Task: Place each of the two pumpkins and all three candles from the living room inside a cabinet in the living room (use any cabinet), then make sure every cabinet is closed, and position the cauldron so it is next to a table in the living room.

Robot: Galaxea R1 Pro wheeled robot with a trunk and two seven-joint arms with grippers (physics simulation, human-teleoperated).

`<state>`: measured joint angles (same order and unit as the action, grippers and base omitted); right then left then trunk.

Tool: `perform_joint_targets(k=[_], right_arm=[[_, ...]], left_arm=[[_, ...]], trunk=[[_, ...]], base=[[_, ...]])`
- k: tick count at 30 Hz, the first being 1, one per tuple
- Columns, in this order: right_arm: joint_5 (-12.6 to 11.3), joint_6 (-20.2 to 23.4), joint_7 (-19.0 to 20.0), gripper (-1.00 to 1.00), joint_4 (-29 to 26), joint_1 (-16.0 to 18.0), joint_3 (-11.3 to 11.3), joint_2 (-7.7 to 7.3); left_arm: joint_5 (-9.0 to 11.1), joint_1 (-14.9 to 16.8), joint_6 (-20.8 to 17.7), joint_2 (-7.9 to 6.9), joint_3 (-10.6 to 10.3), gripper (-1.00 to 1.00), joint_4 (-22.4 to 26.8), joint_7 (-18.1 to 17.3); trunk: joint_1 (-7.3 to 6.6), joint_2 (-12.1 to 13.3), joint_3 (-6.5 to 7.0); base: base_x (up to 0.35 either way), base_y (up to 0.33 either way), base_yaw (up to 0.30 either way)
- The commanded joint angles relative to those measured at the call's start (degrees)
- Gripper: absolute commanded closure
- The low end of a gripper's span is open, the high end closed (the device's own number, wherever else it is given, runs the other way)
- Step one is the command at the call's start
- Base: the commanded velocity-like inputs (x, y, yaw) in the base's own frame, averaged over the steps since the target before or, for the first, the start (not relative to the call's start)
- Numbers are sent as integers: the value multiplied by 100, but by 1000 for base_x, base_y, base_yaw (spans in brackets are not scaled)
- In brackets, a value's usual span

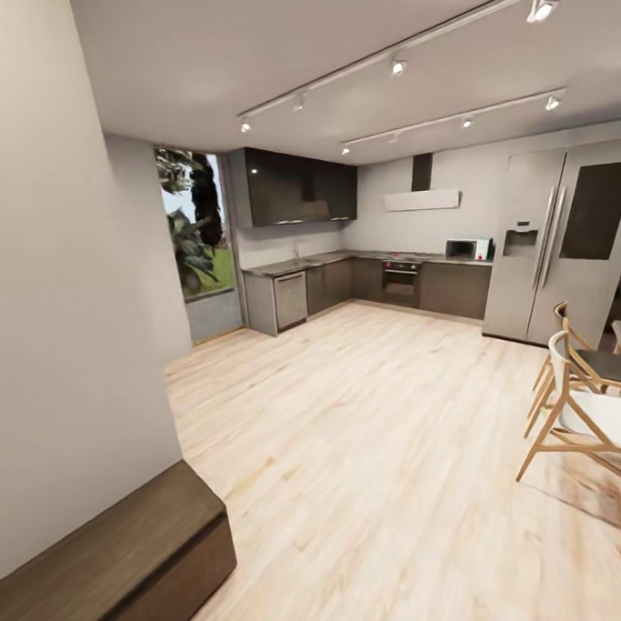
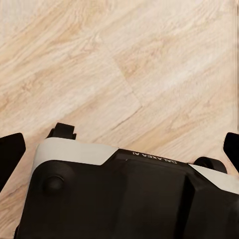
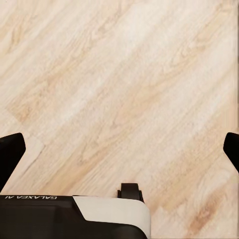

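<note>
Pale wood-grain planks cover the floor [image 1: 372, 435] under you, long boards with soft brown streaks, matte.

Left gripper [image 2: 119, 144]: two black fingertips [image 2: 10, 154] at opposite edges of its wrist view, spread wide, nothing between them but floor. Beneath the gripper sits your own base [image 2: 124, 194], glossy black shell with a white panel, rounded corners, small black wheels poking out.

Right gripper [image 3: 119, 149]: same story, two dark fingertips [image 3: 11, 154] wide apart, bare planks between, a corner of the base below it.

Your head camera gives what the wrists cannot: the cabinet [image 1: 114, 567], low, dark brown, flat-topped, fine horizontal grain, boxy, against a plain white wall [image 1: 56, 315]; its near end face is a plain closed panel, but you cannot judge its front doors from this angle.

Counts: two wooden chairs [image 1: 589, 405] (one with a white seat, one with a dark seat), one steel fridge [image 1: 562, 243], one microwave [image 1: 468, 248], one oven [image 1: 401, 283], dark glossy kitchen cupboards [image 1: 295, 195], two ceiling light tracks [image 1: 407, 60], one tall window [image 1: 197, 225] with foliage
</note>
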<state>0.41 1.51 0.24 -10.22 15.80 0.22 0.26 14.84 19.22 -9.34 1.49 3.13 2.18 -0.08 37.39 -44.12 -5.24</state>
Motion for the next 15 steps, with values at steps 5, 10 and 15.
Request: perform_joint_targets(k=[5, 10, 15], right_arm=[[5, 16, 2, -100, -8, 2, 4, 2], [5, 16, 2, -100, -7, 2, 4, 0], [11, 16, 2, -100, -10, 2, 5, 1]], left_arm=[[19, 3, -33, 0, 30, -100, 11, -1], [19, 3, -33, 0, 30, -100, 11, -1], [16, 3, -33, 7, 24, -100, -44, -1]], trunk=[[4, -6, -9], [4, -6, -9], [4, -6, -9]], base=[[290, -179, 0], [272, -194, 0], [165, -237, 30]])
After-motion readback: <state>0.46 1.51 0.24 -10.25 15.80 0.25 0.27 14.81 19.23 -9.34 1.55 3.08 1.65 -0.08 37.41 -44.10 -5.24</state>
